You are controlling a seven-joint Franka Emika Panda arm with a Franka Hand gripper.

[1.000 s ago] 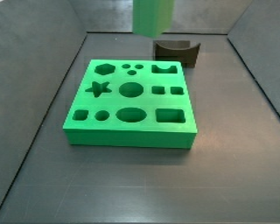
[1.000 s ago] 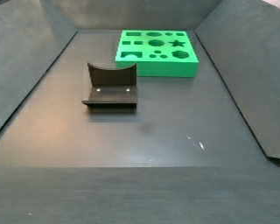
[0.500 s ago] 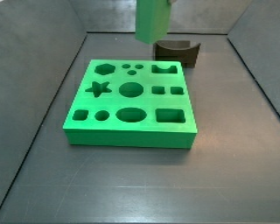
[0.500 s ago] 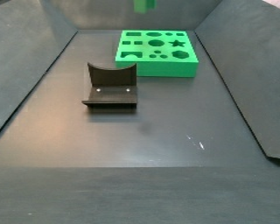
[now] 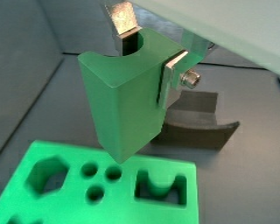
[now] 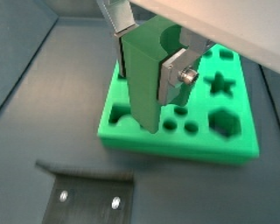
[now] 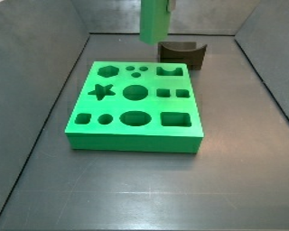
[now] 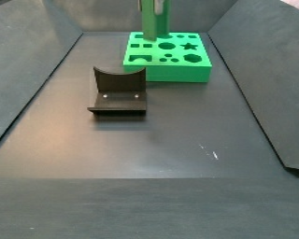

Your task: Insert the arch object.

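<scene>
The hand (image 5: 152, 54) is clamping a green arch-notched block (image 5: 119, 105) upright between its silver fingers, hanging over the green board with shaped holes (image 7: 135, 143) mid-worktop. The dark L-shaped fixture (image 8: 117, 93) is standing just beside the board.

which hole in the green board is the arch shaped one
The corner hole beside the fixture: squarish with a bump in one side, unlike the round, star and hexagon holes. The gripper, shut on a green piece, hangs above the board.

Silver-fingered end effector (image 5: 150, 52) above the green board (image 5: 14, 198) holds a green arch object (image 5: 122, 105); dark grey fixture (image 5: 201, 136).
</scene>
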